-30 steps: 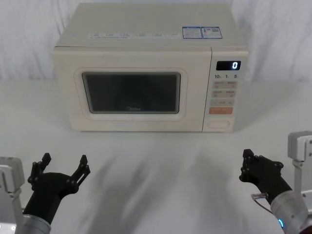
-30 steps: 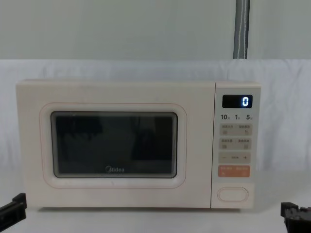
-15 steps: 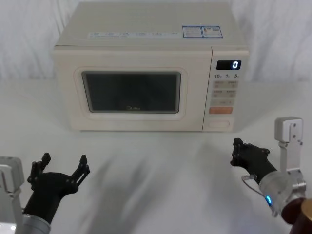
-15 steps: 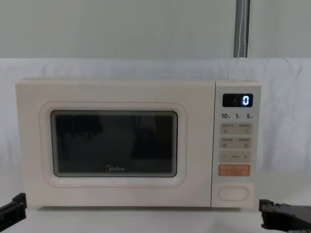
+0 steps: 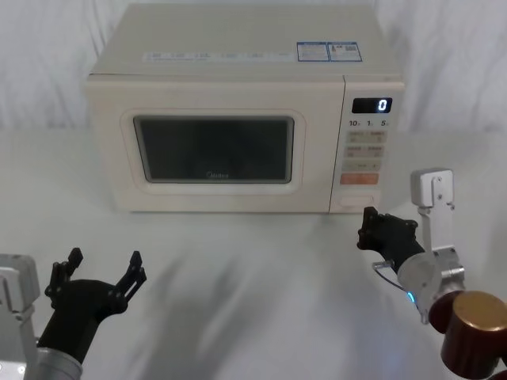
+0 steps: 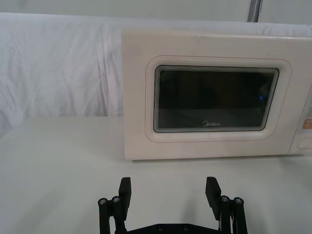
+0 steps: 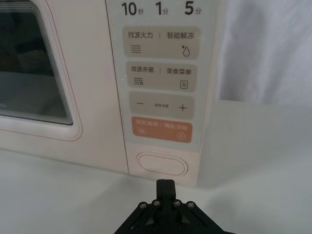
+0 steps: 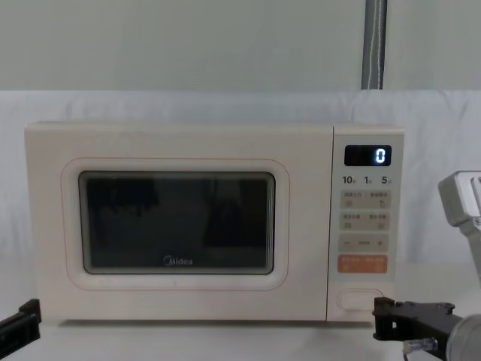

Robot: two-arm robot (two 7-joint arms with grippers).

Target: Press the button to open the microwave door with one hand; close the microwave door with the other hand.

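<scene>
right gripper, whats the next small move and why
Probably ease the right gripper forward and slightly up onto the button. Its fingers are shut into one tip just short of and below that wide key, and the microwave door is closed. The left gripper waits open, low in front of the door.

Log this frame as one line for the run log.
cream microwave door with dark glass window: shut | wide cream pill-shaped button: unpressed | right gripper: fingers shut, just short of button | left gripper: open, parked near table edge
</scene>
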